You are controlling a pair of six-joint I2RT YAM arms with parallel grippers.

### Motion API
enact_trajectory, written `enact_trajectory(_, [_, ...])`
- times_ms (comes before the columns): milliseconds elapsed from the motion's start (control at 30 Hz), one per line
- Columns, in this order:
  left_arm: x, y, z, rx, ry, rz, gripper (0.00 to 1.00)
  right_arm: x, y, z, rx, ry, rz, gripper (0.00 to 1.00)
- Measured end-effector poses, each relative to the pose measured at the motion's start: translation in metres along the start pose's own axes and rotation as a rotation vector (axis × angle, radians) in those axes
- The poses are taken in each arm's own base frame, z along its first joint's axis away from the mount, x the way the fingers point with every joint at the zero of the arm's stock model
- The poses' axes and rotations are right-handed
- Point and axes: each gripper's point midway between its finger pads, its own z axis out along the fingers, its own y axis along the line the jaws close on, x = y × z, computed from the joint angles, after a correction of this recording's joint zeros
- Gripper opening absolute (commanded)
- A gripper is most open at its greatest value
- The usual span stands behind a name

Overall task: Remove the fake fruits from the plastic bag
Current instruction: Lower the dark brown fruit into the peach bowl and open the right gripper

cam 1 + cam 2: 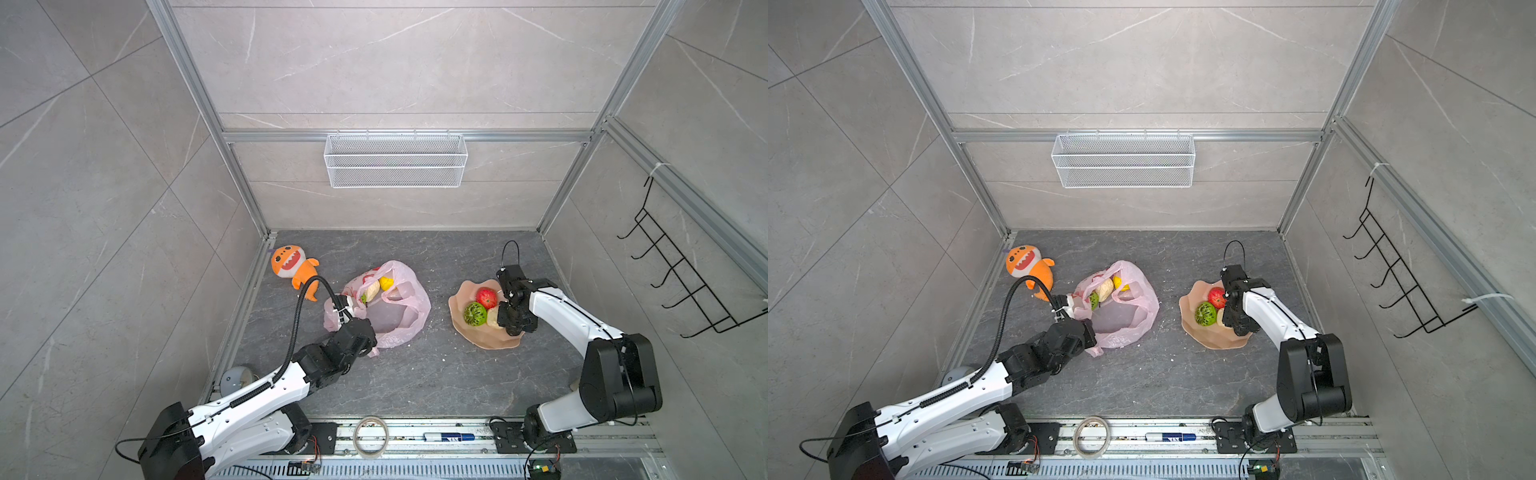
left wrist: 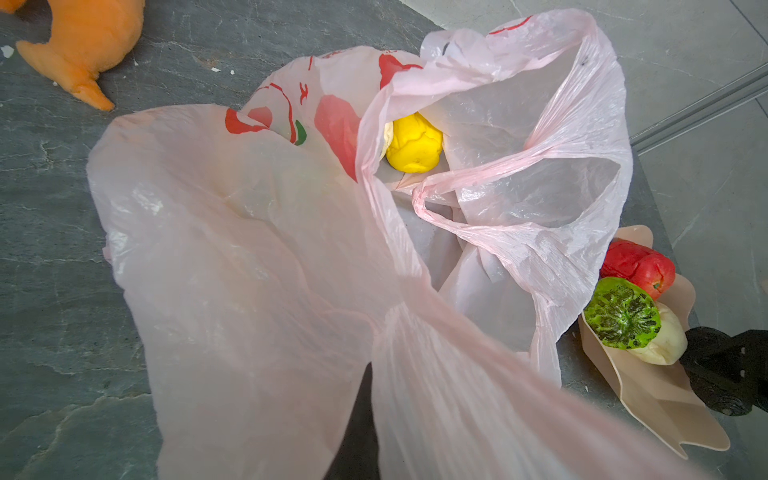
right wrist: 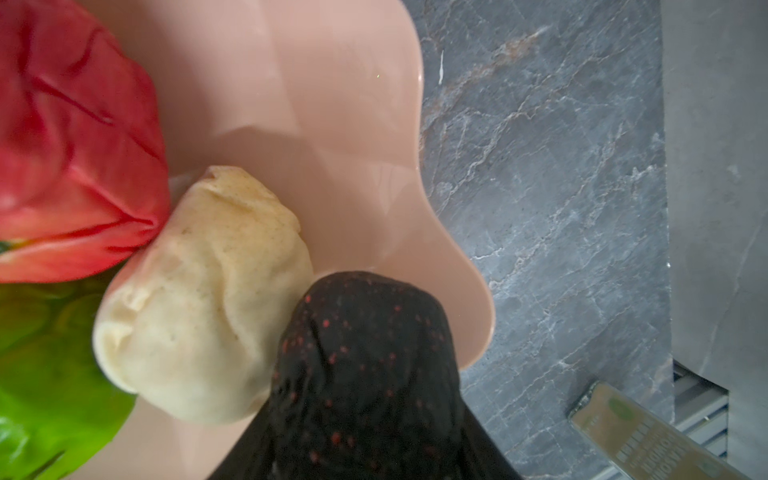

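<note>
Your left pincer (image 1: pixel 348 308) is clamped on the bag (image 1: pixel 401 318) at its edge, middle of the worktop (image 1: pixel 415 374); lemon (image 2: pixel 413 143) and others inside. Right pincer (image 1: pixel 508 320) grips the avocado (image 3: pixel 365 374) over the bowl (image 1: pixel 484 341). Risks: thin film slips or tears if you tug; avocado rolls off the crowded bowl.

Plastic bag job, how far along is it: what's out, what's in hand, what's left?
Done: red apple, green bumpy ball and a cream piece lie in the peach bowl. In hand: the right gripper holds the dark avocado over that bowl, while the left gripper is shut on the plastic bag's edge. Left: a yellow lemon, a cream lumpy piece and a green piece sit in the bag.
</note>
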Motion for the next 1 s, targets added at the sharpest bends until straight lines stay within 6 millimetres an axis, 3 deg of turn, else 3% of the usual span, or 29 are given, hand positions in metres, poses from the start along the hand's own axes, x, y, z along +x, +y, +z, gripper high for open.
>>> enact_trajectory(1000, [-0.0044, -0.0001, -0.0028, 0.003, -0.017, -0.005, 0.0, 0.0038, -0.0006, 0.0028, 0.002, 0.01, -0.002, 0.61])
